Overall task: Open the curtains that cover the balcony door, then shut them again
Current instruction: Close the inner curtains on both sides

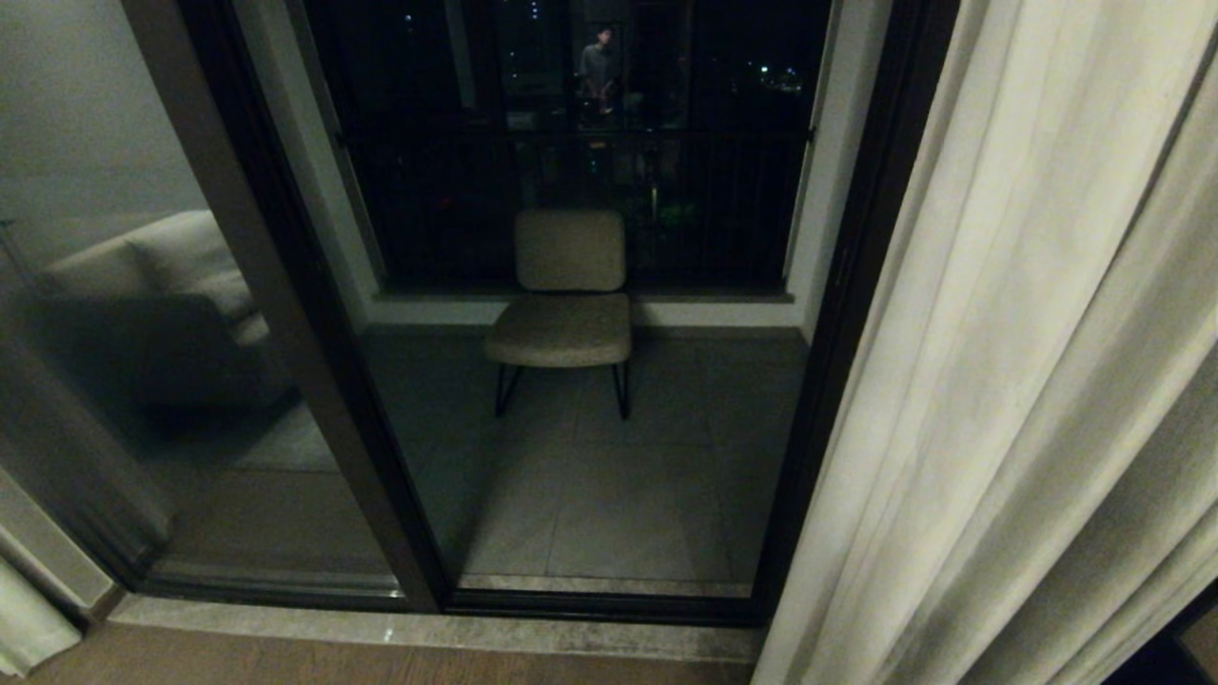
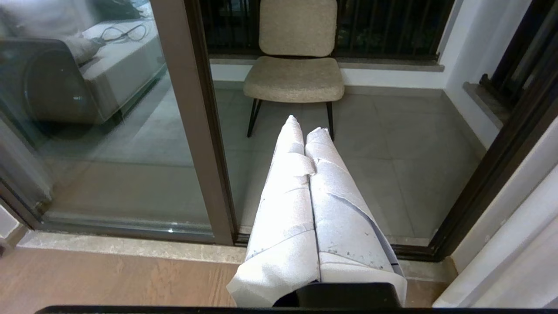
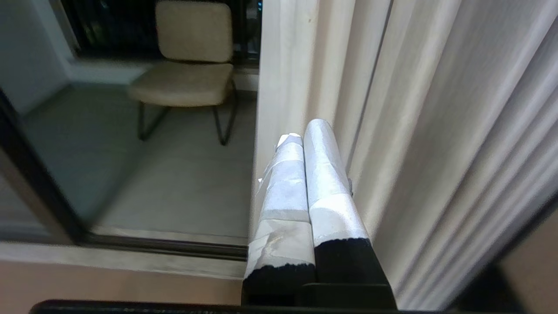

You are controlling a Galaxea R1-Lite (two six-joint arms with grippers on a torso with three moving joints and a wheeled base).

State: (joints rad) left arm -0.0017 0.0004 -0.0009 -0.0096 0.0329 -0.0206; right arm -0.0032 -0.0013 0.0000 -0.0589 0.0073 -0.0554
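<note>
The balcony door (image 1: 314, 362) stands uncovered, with a dark frame and glass panes. One cream curtain panel (image 1: 1028, 381) hangs bunched at the right, and a scrap of the other curtain (image 1: 24, 628) shows at the lower left. Neither arm appears in the head view. My left gripper (image 2: 305, 124) is shut, its white-wrapped fingers empty and aimed at the doorway from above the wooden floor. My right gripper (image 3: 305, 131) is also shut and empty, close beside the inner edge of the right curtain (image 3: 414, 131). Whether it touches the fabric I cannot tell.
A beige chair (image 1: 566, 304) stands on the tiled balcony behind the glass. A pale stone threshold (image 1: 428, 633) runs along the door's foot, with wooden floor in front. The glass reflects a sofa (image 1: 162, 285) and a person (image 1: 598, 71).
</note>
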